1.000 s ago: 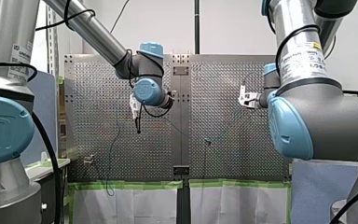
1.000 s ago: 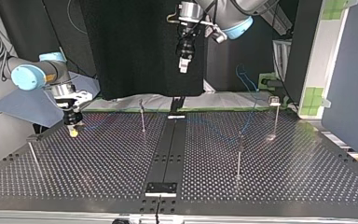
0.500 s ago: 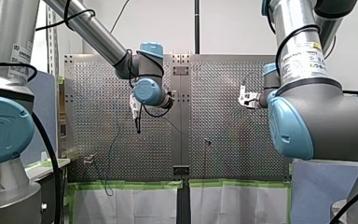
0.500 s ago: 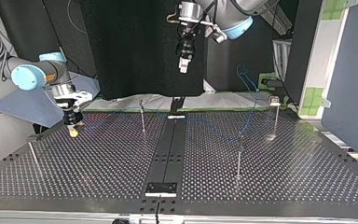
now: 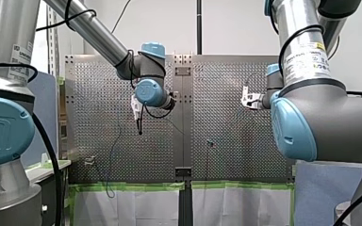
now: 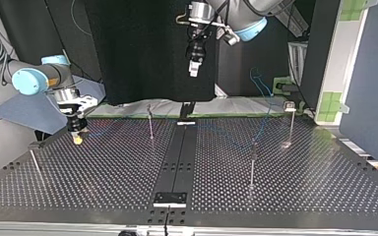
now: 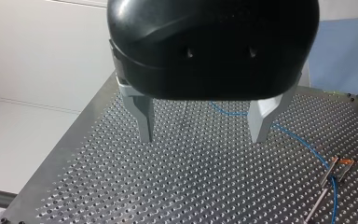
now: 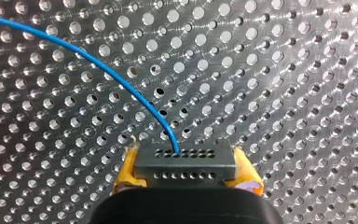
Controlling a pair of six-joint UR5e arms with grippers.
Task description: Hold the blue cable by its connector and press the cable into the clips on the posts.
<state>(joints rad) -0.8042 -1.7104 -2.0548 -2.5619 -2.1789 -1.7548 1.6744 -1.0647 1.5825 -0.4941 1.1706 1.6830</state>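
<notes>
1. A silver perforated metal table (image 6: pixel 103 172) fills the work area. In the top view a dark flat strip (image 6: pixel 179 152) runs from near to far down its middle.
2. Four thin upright metal posts (image 6: pixel 252 164) stand well apart on the table. In the top view there is one at the near left, one left of the strip, one right of the strip and one at the far right.
3. A black curtain (image 6: pixel 147 49) hangs behind the far edge in the top view. Green tape (image 6: pixel 332 105) marks a white frame at the far right, beside a blue-grey panel (image 6: pixel 374 73). The front view shows a plain white wall (image 5: pixel 226 28) beyond the table.
4. My right gripper (image 8: pixel 185 170) hangs low over the table at the top view's far left. Its yellow pads (image 8: pixel 126 170) are clamped on either side of a dark rectangular connector (image 8: pixel 185 163) with rows of small holes.
5. The thin blue cable (image 8: pixel 98 65) leaves the connector's top face and arcs away over the holes. In the left wrist view it lies across the table and reaches a clip (image 7: pixel 335 168) on a post. I cannot tell whether it is seated there.
6. My left gripper (image 7: pixel 203 137) hangs high above the table near the strip's far end. Its grey metal fingers (image 7: pixel 144 121) are spread wide with nothing between them.
</notes>
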